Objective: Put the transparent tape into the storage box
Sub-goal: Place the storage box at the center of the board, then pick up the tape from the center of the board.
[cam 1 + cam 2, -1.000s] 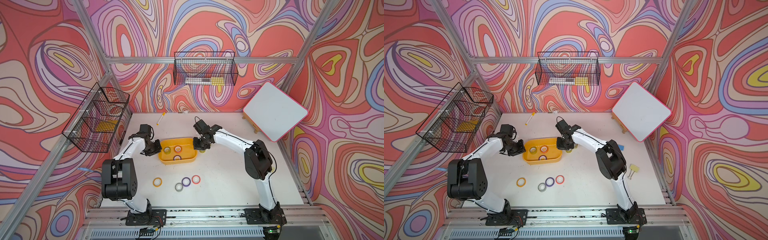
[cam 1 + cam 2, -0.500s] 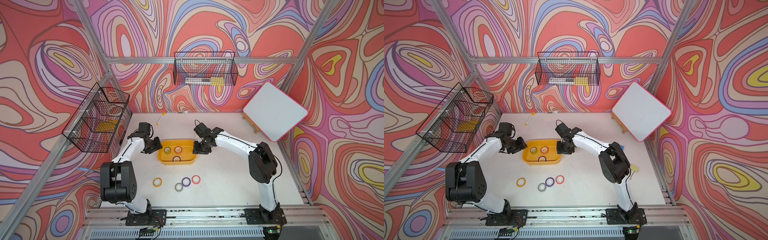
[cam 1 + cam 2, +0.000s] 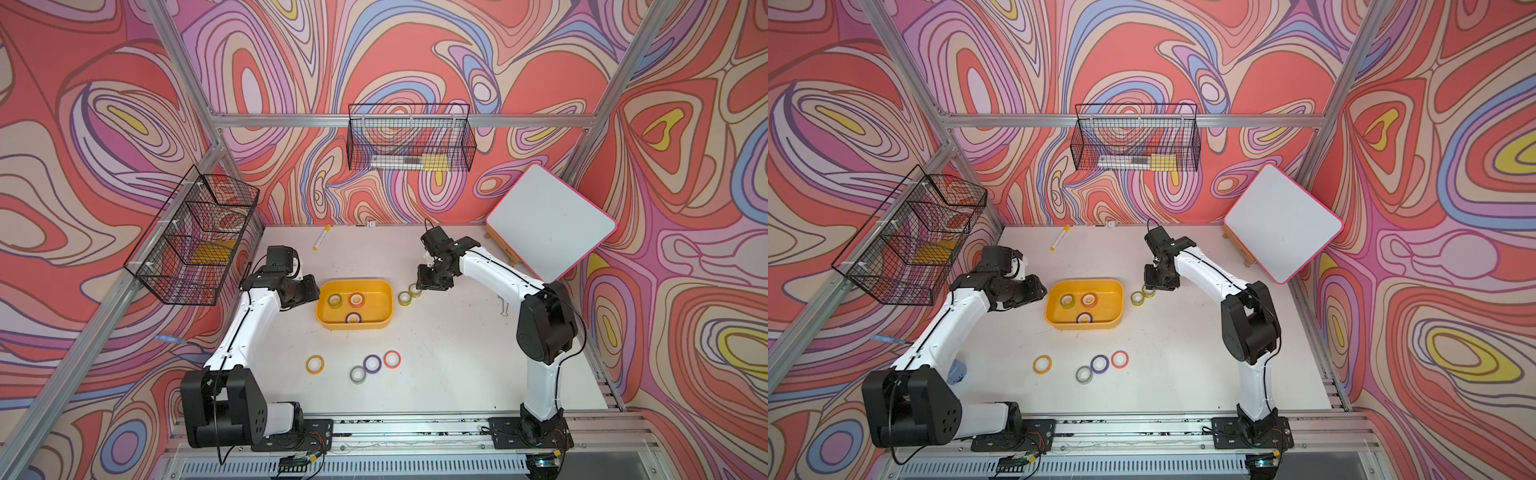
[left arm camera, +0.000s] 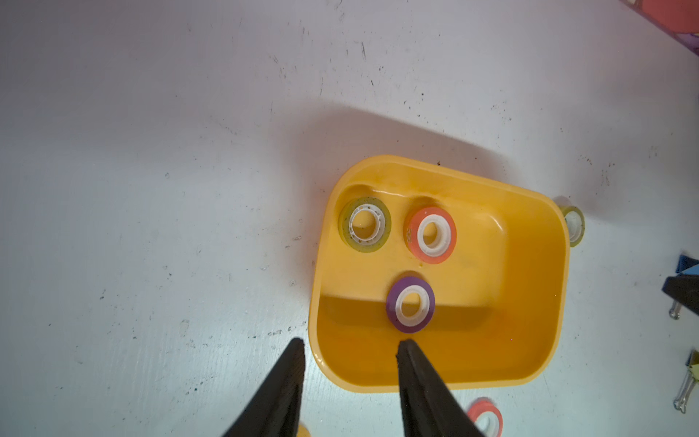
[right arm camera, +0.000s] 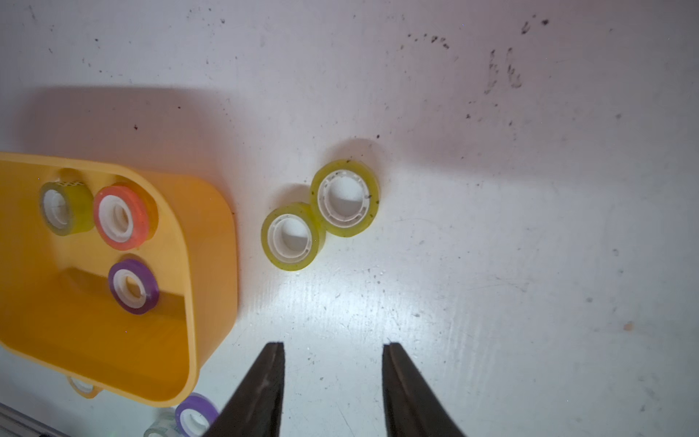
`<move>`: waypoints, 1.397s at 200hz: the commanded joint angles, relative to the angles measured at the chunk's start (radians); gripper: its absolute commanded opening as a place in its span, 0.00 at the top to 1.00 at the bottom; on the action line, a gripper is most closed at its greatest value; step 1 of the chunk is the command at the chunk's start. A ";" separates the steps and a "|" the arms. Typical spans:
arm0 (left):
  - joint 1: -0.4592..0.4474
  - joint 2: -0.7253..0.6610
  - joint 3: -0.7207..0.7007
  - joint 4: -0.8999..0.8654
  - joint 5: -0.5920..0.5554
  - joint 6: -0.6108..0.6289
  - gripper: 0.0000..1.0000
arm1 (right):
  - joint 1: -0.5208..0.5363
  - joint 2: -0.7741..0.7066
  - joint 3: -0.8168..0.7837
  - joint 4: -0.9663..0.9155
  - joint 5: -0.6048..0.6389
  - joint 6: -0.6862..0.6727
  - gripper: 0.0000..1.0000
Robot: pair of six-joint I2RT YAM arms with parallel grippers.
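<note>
A second ago both my grippers sat right at the short ends of the storage box with their jaws nearly closed. Since then my right gripper has drawn back from its end, and my left gripper has stayed close to the opposite end. Both now hold their jaws partway apart with nothing between them, and the box has hardly shifted. Ahead of my right fingertips two transparent tape rolls lie flat on the white table, touching each other. The first roll is just beside the box's wall, and the second roll is on its far side. In both top views they show just beside my right gripper. In my left wrist view the box's near wall runs between my fingertips. Nearer my bases four more rolls lie on the table: a yellow roll, a grey roll, a violet roll and a red roll. A marker lies by the back wall, a whiteboard leans at my right, and binder clips sit beyond the box. Inside the box lie a third transparent roll, an orange roll beside it, and a purple roll. They lie apart from one another.
</note>
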 commanded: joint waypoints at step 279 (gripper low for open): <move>-0.089 0.021 -0.017 -0.131 -0.071 0.063 0.60 | -0.048 0.439 0.423 -0.200 -0.028 -0.177 0.79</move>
